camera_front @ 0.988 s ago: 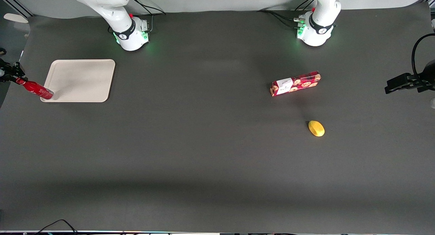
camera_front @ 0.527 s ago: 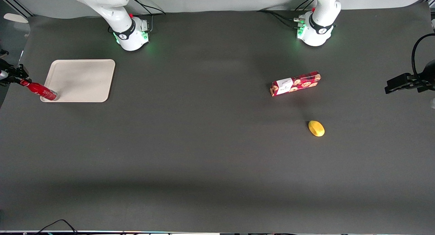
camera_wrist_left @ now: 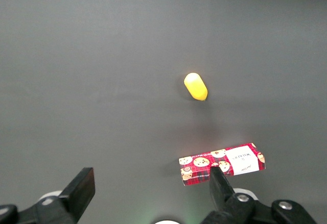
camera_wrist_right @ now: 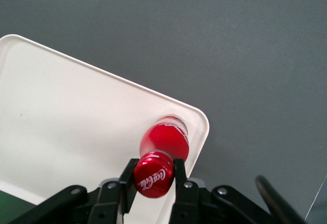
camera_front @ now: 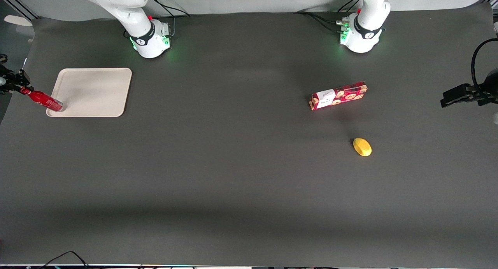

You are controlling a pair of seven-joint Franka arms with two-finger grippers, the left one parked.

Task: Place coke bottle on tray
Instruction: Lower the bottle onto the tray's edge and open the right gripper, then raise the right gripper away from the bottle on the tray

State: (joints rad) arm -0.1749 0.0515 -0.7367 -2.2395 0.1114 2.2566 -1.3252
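Your pincer (camera_wrist_right: pixel 155 183) is gripping the coke bottle (camera_front: pixel 46 101) by its neck, fingers (camera_wrist_right: pixel 180 169) pressing in on either side just under the red cap. The bottle is hanging upright over one corner of the tray (camera_front: pixel 93 91) — the corner nearest the front camera, at the working arm's end of the desk (camera_front: pixel 233 175). Whether its base is touching the tray, you cannot tell. Toward the parked arm's end, a red cookie box (camera_front: pixel 338 95) and a yellow object (camera_front: pixel 362 147) are lying well apart.
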